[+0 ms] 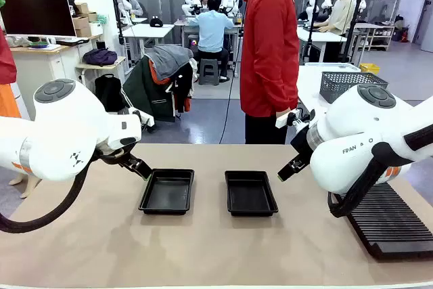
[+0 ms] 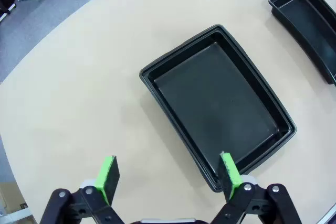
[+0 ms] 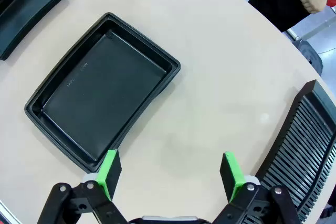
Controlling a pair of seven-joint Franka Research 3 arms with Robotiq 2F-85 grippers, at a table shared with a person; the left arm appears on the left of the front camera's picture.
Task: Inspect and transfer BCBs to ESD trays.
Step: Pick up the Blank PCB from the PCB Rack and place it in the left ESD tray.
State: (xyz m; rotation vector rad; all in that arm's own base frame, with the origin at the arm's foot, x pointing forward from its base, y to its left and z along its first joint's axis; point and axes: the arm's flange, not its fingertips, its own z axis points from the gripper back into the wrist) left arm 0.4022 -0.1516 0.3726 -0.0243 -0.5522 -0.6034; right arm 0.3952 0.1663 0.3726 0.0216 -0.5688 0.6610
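Two shallow glossy black rectangular plastic ESD trays, the left tray (image 1: 167, 193) and the right tray (image 1: 250, 195), lay apart, side by side on the beige table (image 1: 203, 248), each long axis running 6 to 12 o'clock in the front view. The white right arm (image 1: 358, 141) read "FRAN", the rest hidden; marks on the right tray's floor were illegible. The left gripper (image 2: 168, 167) hung spread wide, holding nothing, by the left tray's 10 o'clock corner. The right gripper (image 3: 170, 167), equally wide and unladen, hung between the right tray and the long black ribbed rack (image 1: 392, 225).
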